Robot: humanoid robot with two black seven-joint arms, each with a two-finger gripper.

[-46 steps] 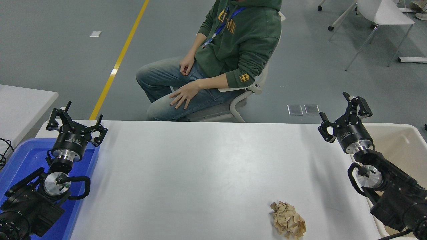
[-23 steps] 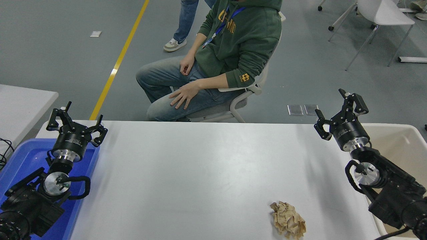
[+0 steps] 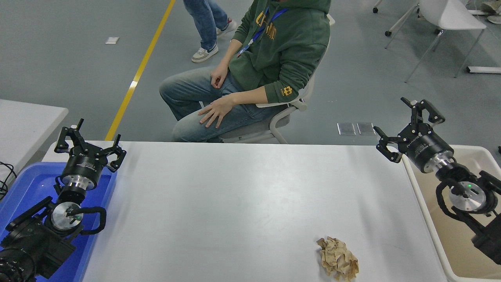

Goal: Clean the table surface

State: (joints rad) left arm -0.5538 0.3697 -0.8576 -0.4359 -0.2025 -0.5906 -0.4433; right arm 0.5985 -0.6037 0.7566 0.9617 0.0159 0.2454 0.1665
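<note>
and here's the table surface (image 3: 235, 203), a broad plain white matte top filling the middle of the view, its long axis running left to right across the picture, far edge square to the camera with rounded corners showing at the back. near its front right lies a crumpled brown paper ball (image 3: 337, 264), alone on the white. off the left edge sits a blue tray (image 3: 23, 184), and beyond that the corner of a smaller white table (image 3: 27, 121). on the right, just beside the tabletop, a cream bin (image 3: 462, 231). grey floor behind, a yellow line (image 3: 137, 74) running away, a white chair (image 3: 446, 19) at top right. a person in a green hoodie (image 3: 282, 51) sits at the far side, hand on a knee; another person's legs (image 3: 205, 23) pass behind. the left gripper (image 3: 90, 147) is parked over the tray, jaws spread wide, holding nothing. the right gripper (image 3: 411, 123) hangs over the far right corner by the bin, fingers splayed apart and, as far as this angle shows, empty.
</note>
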